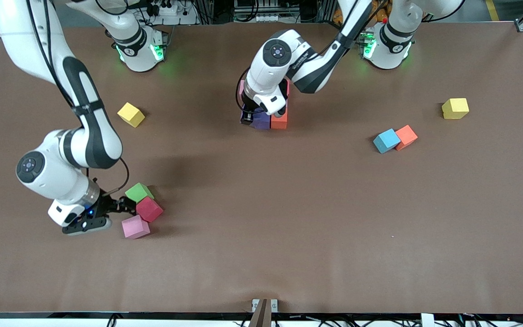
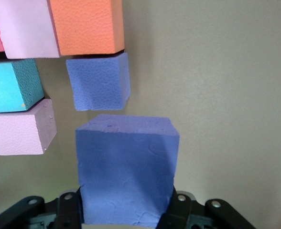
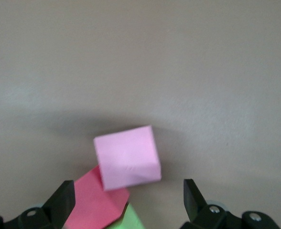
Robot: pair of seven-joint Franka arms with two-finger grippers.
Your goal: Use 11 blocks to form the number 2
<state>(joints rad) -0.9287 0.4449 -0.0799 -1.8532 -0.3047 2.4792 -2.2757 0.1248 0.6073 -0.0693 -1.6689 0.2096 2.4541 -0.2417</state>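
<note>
The brown table carries every cube; no readable writing, brand or label shows on the cubes, and there is no container.

The left arm reaches from its base to the partly built number 2, near the middle of the table close to the bases. The left gripper is over that cluster, its fingers closed on a purple block. In the left wrist view a second purple block lies just beside the held one, touching an orange block. Next to those sit a pink block, a light blue block and another pink block; a sliver of crimson red shows at the edge. From the front, the arm hides most of this cluster.

The right gripper is low over the table near the right arm's end, its fingers spread open with nothing between them. Just beside it lie three touching cubes: a green cube, a crimson red block and a loose pink block, the pink one nearest the front camera.

Toward the left arm's end, a loose light blue block touches a loose orange block. One yellow cube lies nearby; another yellow cube sits near the right arm's base.
</note>
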